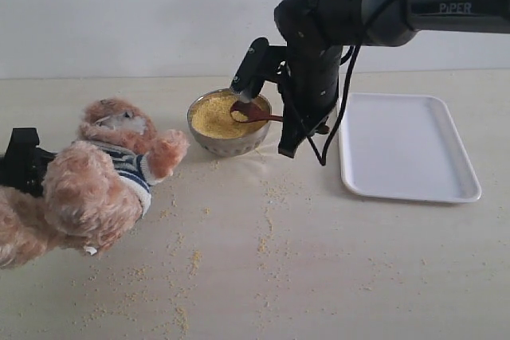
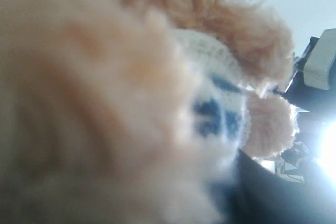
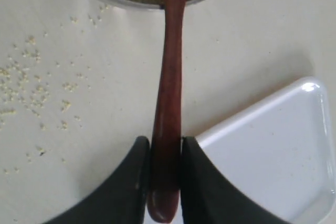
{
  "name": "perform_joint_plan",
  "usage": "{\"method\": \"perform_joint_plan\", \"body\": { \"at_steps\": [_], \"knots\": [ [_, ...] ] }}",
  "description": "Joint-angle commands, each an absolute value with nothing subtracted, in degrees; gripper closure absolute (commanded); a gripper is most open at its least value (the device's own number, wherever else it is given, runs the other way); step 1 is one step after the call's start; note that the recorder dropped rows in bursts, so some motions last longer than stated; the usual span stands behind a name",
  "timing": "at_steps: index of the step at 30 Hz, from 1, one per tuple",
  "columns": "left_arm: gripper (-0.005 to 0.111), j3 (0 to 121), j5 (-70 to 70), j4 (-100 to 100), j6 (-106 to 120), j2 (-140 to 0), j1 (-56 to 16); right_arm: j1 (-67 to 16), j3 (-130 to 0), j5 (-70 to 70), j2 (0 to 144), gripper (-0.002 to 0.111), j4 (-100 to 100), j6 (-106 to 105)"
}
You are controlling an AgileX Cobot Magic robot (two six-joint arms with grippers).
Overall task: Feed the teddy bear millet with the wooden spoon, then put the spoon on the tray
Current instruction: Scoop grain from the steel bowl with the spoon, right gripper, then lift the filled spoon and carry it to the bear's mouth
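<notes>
Our right claw [image 3: 166, 149] squeezes the wooden spoon [image 3: 171, 66] near the handle's end. The spoon's front crosses the metal bowl [image 1: 233, 146] rim into the millet [image 1: 212, 119]. The tray [image 1: 406, 149] edge is just beside the claw. The teddy bear [image 1: 88, 189] is held up at far left, with one paw near the bowl. Our left claw grips the bear.

Tan teddy bear [image 1: 88, 189] in navy-and-white stripes, golden millet [image 1: 215, 117], reddish-brown wooden spoon [image 1: 256, 115], white tray [image 1: 410, 149].

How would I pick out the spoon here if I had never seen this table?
Find the wide white tray on the right, then the metal bowl of yellow millet just to its left. The wooden spoon reaches from the right arm's jaws over the bowl's rim, its oval end at the grain. It is the only slim, glossy, reddish-brown thing there.
</notes>
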State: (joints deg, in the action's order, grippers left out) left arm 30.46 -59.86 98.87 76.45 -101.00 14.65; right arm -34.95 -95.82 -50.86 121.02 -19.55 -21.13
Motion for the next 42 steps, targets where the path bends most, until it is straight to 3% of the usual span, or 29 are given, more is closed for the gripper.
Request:
{"method": "perform_joint_plan", "body": {
  "at_steps": [1,22,42],
  "knots": [
    [0.102,30.7,-61.0,99.9,76.8,-100.9,14.7,-33.8,-96.2,-50.6,118.9,0.109,-13.4,-24.0],
    [0.102,30.7,-61.0,99.9,76.8,-100.9,14.7,-33.3,-96.2,-49.9,118.4,0.109,-7.7,-26.2],
    [0.102,30.7,-61.1,99.9,77.6,-101.5,14.7,-31.1,-96.1,-59.1,112.4,0.109,7.3,-28.9]
  ]
}}
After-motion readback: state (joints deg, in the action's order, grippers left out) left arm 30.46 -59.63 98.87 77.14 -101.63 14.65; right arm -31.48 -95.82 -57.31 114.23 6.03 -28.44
